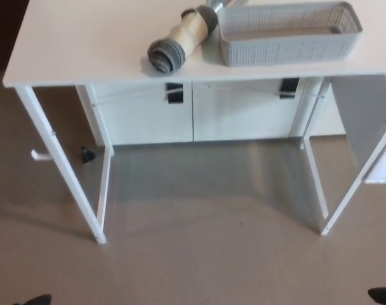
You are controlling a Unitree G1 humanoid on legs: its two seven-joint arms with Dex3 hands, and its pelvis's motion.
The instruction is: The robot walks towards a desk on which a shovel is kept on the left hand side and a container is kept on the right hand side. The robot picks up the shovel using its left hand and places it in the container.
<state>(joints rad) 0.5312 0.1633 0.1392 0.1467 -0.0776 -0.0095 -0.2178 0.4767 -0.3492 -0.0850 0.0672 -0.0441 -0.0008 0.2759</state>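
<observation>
Only the tips of my hands show, so I cannot tell how my fingers stand. On the white surface (79,44) the shovel (180,38) lies with its grey-capped handle toward me, just left of the grey container (288,41). I judge I should step closer and bring my left hand squarely over that handle. Its blade is cut off at the top edge.

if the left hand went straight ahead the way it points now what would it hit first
That cannot be settled: only the tips of the hands show in the head view, so no pointing direction is visible. Ahead stands the white desk, bearing the shovel and the container.
</observation>
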